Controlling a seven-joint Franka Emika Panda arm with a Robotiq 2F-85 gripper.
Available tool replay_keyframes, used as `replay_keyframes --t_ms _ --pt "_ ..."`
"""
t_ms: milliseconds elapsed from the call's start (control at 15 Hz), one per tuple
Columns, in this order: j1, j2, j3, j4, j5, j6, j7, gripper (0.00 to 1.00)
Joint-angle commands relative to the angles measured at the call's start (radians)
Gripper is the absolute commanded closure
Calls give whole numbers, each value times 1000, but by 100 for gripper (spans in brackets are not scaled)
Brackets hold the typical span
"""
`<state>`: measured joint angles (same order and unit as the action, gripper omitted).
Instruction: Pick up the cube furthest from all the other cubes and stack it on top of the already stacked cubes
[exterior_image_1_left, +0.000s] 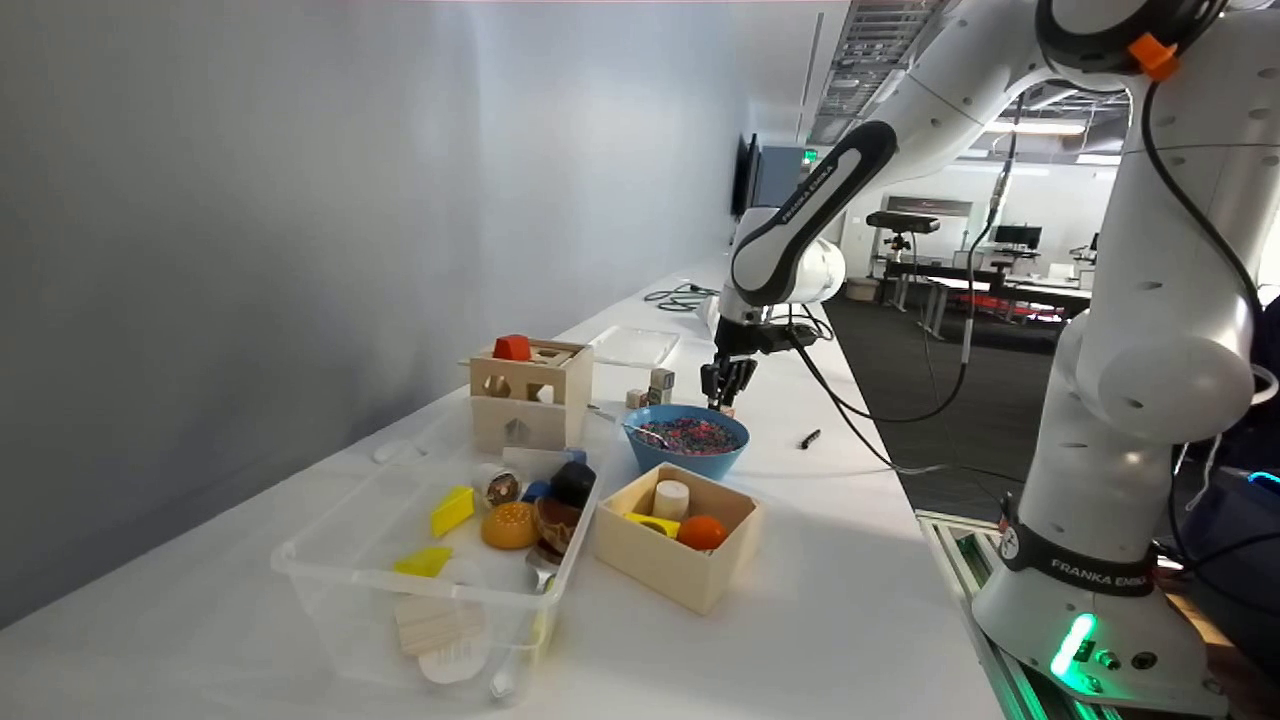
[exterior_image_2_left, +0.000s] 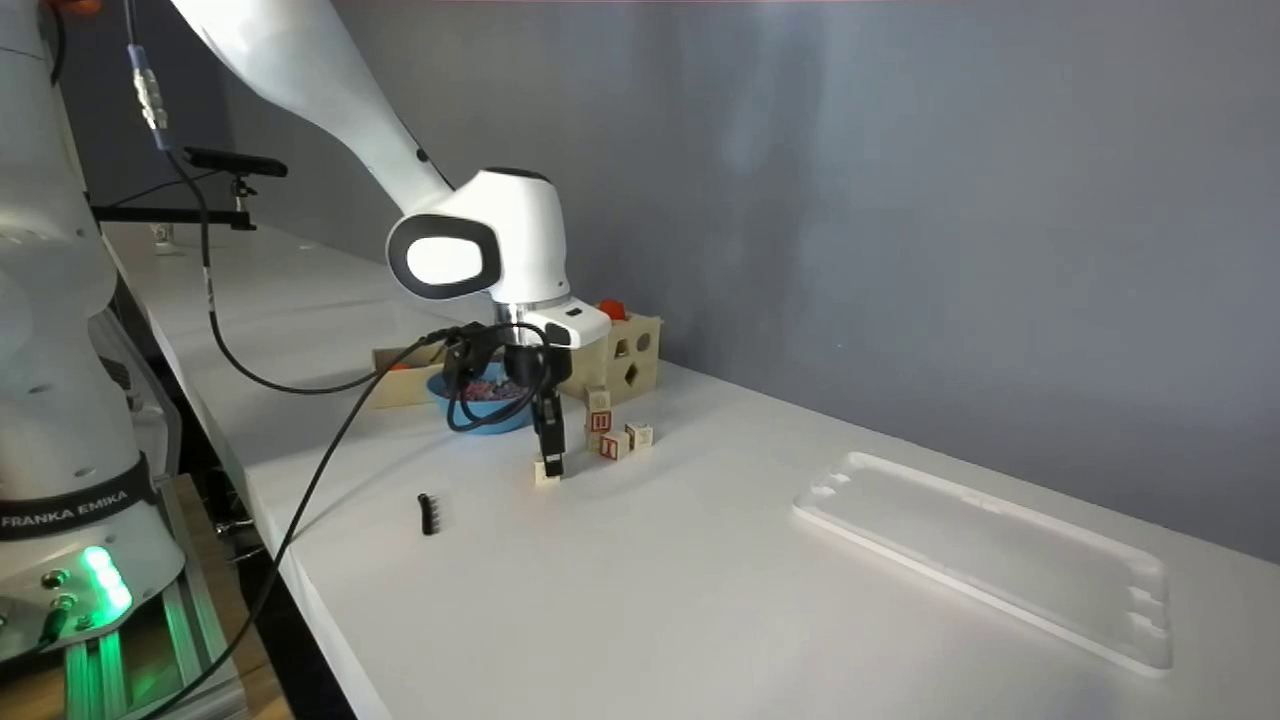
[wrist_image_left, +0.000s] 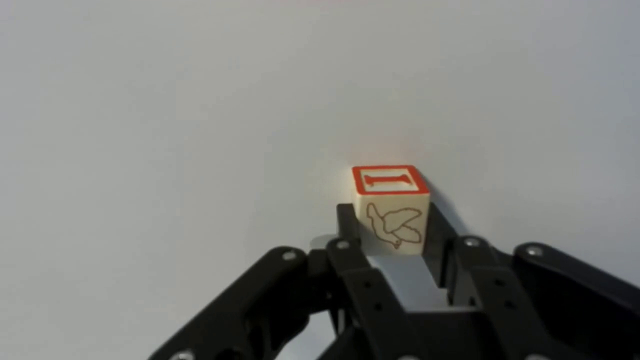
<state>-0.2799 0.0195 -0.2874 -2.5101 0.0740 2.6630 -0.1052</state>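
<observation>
Claw (wrist_image_left: 391, 220) looks clamped on two opposite sides of the lone block (wrist_image_left: 391, 215), down by the table (exterior_image_2_left: 620, 570), probably so its bottom's free to land on the stack (exterior_image_2_left: 599, 420) nearby. Blue bowl (exterior_image_1_left: 714, 466) has colourful bits (exterior_image_1_left: 695, 436), wooden box (exterior_image_1_left: 650, 565) an orange ball (exterior_image_1_left: 702, 533), clear bin (exterior_image_1_left: 345, 569) some toy food (exterior_image_1_left: 510, 526)

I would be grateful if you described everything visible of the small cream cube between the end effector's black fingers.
The small cream cube looks wooden. One face has a red border around a red I-like mark; the adjoining face bears a brown bird outline. It appears to sit flat on the white tabletop, apart from the stacked cream cubes. On opposite sides, the black fingers of the end effector seemingly touch it. Its remaining faces are hidden or unreadable.
</observation>
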Motion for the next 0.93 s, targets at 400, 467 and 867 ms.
replay_keyframes --t_ms 400,467,867 --pt "-28 -127 -30 -11 -3 -57 -116 91" --pt "-29 -147 -36 -3 -2 -80 -136 91" --pt "26 -197 -16 99 23 -254 -174 91"
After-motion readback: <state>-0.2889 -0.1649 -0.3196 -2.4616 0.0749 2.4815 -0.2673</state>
